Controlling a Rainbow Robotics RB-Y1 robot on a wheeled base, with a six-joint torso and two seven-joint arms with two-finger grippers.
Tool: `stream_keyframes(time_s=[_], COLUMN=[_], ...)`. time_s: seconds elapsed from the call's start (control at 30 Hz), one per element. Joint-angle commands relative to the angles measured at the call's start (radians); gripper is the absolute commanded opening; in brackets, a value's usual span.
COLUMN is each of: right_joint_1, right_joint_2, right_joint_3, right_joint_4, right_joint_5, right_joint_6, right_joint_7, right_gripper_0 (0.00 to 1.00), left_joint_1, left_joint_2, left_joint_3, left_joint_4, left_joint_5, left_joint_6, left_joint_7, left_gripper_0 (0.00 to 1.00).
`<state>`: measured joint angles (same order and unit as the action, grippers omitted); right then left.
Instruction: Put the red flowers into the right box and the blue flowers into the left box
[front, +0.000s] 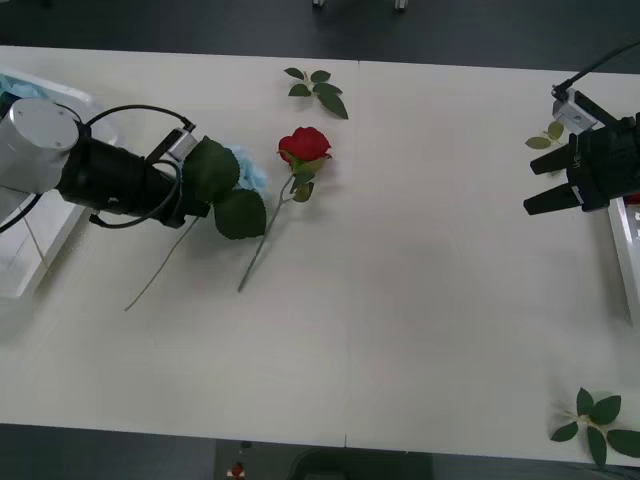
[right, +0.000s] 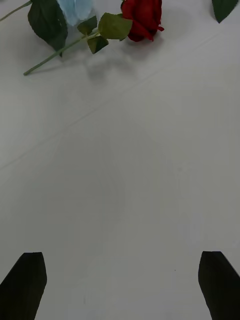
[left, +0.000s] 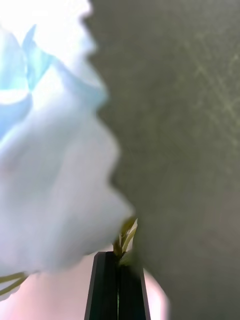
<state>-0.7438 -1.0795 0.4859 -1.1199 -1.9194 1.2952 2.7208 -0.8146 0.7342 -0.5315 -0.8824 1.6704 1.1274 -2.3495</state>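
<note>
A blue flower (front: 247, 170) with pale-blue petals (left: 50, 175) and large dark leaves (front: 214, 168) is at the table's left. My left gripper (left: 118, 257) is shut on its stem just below the bloom. The long stem (front: 160, 270) trails toward the near left. Just right of it a red flower (front: 304, 145) lies on the table, also in the right wrist view (right: 142, 15). My right gripper (front: 530, 187) hovers open at the far right, nothing between its fingers (right: 22, 285). The left box (front: 25, 265) holds a blue flower (front: 25, 90). The right box (front: 625, 245) shows as a white rim.
Bloomless leaf sprigs lie at the back centre (front: 318, 88), beside the right gripper (front: 547, 138) and at the near right corner (front: 598, 420). The white table (front: 400, 300) is bare between the red flower and the right arm.
</note>
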Motion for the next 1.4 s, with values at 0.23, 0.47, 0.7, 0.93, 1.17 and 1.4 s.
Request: stream_keyframes(time_s=[0.23, 0.47, 0.7, 0.93, 1.17, 1.4], right_joint_1=[-0.008, -0.008, -0.008, -0.008, -0.008, -0.008], right_joint_2=[0.012, 0.012, 0.012, 0.012, 0.012, 0.012], right_joint_3=[-0.007, -0.007, -0.007, -0.007, -0.007, -0.007], right_joint_4=[-0.001, -0.001, -0.001, -0.001, -0.001, -0.001], right_joint_5=[-0.004, -0.004, -0.004, -0.004, -0.004, -0.004], right_joint_6=[-0.002, -0.002, -0.002, -0.002, -0.002, -0.002], right_joint_7=[-0.016, -0.016, -0.016, -0.016, -0.016, -0.016], right_gripper_0=[0.88, 0.88, 0.88, 0.88, 0.88, 0.89], left_joint_1=[-0.018, -0.018, -0.025, -0.026, -0.025, -0.021], left_joint_2=[0.114, 0.198, 0.300, 0.398, 0.464, 0.468], left_joint_3=[0.157, 0.311, 0.433, 0.588, 0.737, 0.857], left_joint_4=[-0.007, -0.007, -0.018, -0.018, -0.023, -0.029], left_joint_5=[-0.023, -0.087, -0.170, -0.262, -0.390, -0.590], left_joint_6=[0.132, 0.222, 0.353, 0.497, 0.491, 0.379], left_joint_7=[-0.096, -0.097, -0.076, -0.047, -0.034, -0.050], left_gripper_0=[0.00, 0.00, 0.00, 0.00, 0.00, 0.00])
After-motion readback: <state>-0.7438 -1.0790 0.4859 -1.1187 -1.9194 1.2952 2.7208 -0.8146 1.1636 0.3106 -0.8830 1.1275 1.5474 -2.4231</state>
